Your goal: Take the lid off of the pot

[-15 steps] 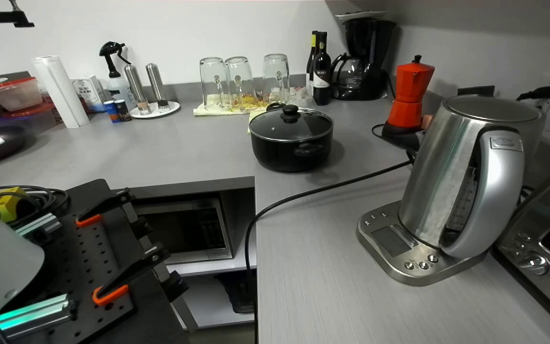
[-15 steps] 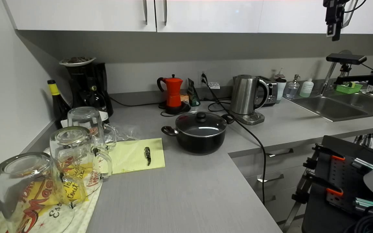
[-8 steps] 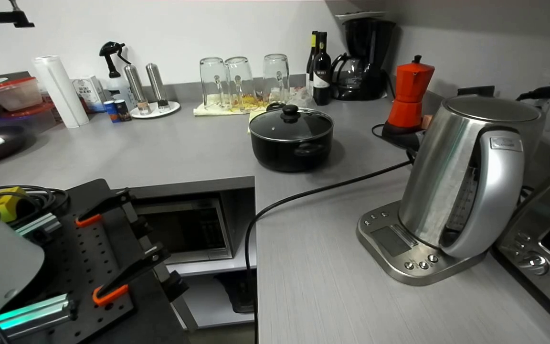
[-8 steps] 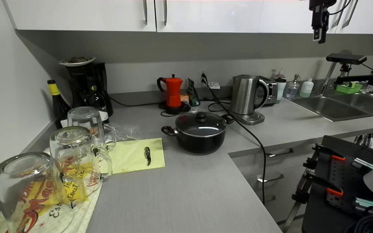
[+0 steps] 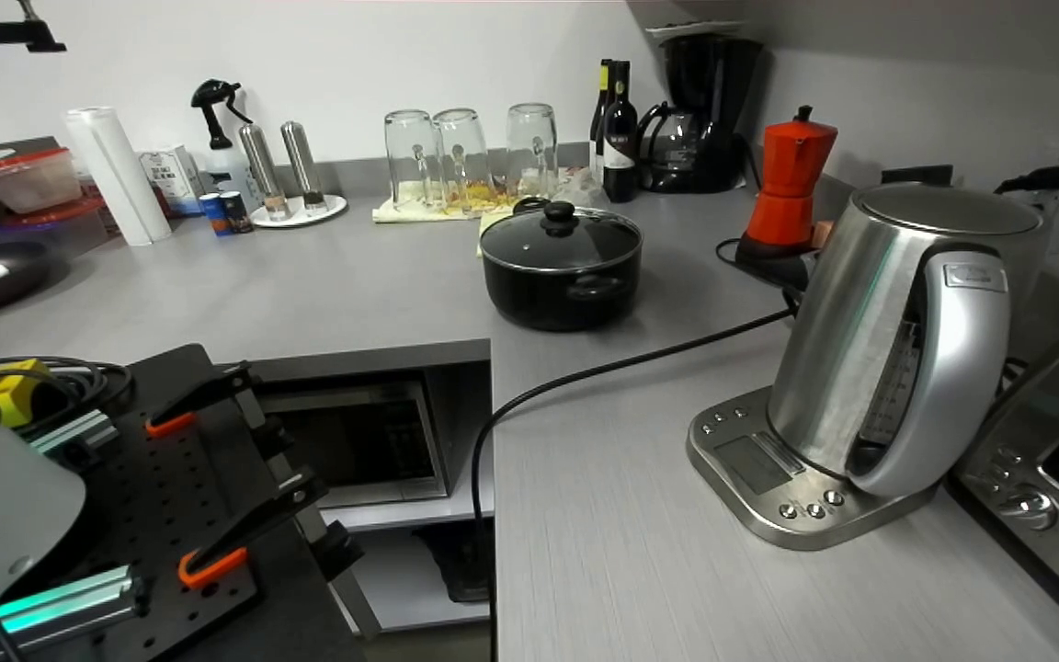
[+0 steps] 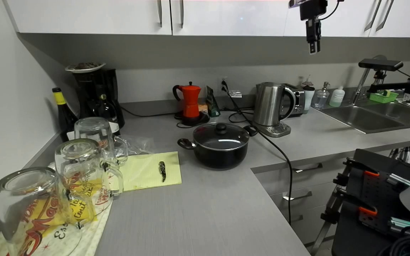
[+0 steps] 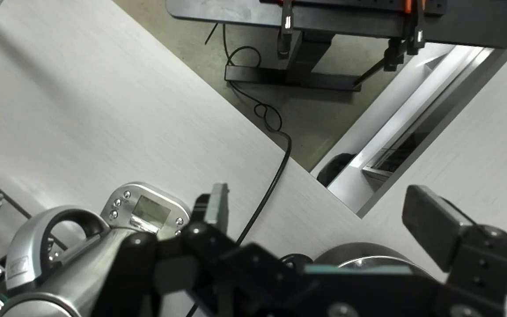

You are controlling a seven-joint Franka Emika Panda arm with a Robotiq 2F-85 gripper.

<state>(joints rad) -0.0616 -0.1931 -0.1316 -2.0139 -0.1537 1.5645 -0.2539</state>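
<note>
The black pot stands on the grey counter in both exterior views. The round glass lid with a metal rim and black knob sits on the pot in both exterior views. My gripper is high in the air, in front of the wall cabinets, above and to the right of the pot in that exterior view. In the wrist view my gripper is open and empty, its two fingers wide apart. The pot's edge shows at the bottom there, partly hidden behind the gripper body; the knob is hidden.
The steel kettle stands beside the pot, with a black cable running past the pot and over the counter edge. A red moka pot stands behind. Glass mugs and wine bottles stand nearby. Wall cabinets hang above.
My gripper has moved left and slightly down in an exterior view, closer to the pot. The lid and the pot have not moved.
</note>
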